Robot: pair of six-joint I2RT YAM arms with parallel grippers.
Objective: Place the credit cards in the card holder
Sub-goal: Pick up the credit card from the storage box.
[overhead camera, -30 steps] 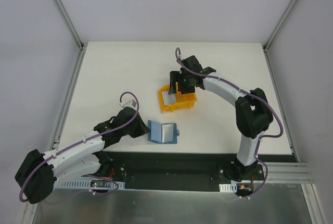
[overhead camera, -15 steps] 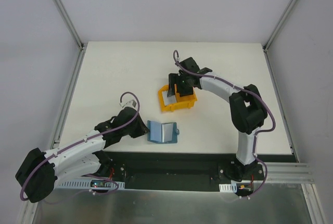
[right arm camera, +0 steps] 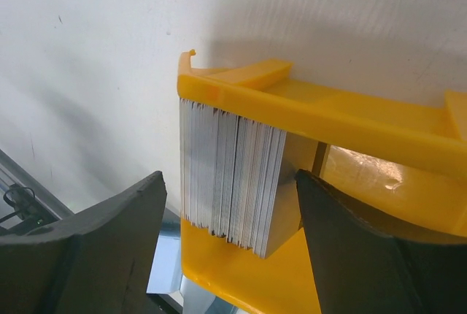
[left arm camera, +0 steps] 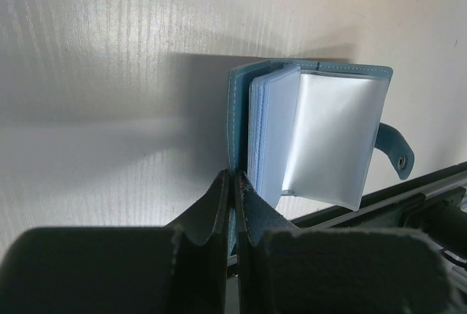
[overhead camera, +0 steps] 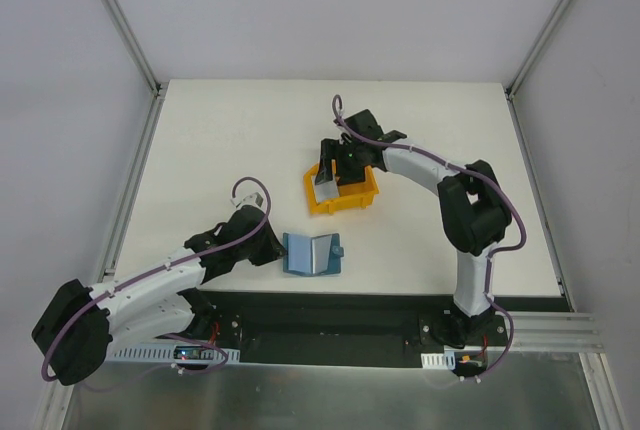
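The teal-blue card holder [overhead camera: 312, 254] lies open near the table's front edge, its pale inner pockets [left arm camera: 321, 139] fanned upward. My left gripper [left arm camera: 235, 182] is shut on the holder's left cover edge, and it shows from above [overhead camera: 273, 248] at the holder's left side. A stack of pale grey-white credit cards [right arm camera: 219, 161] stands on edge in the left end of a yellow bin [right arm camera: 336, 120]. My right gripper [right arm camera: 230, 182] is open, one finger on each side of the stack, with a gap on both sides. From above, the right gripper [overhead camera: 336, 172] hides only part of the cards [overhead camera: 321, 188].
The yellow bin [overhead camera: 358, 200] sits mid-table, behind and to the right of the holder. The holder's snap tab [left arm camera: 398, 155] sticks out to its right. A black base plate [overhead camera: 330, 310] runs along the table's front edge, just below the holder.
My right arm has folded a little to the left, bringing its gripper slightly further over the bin's card end. The left arm and the holder have not moved.
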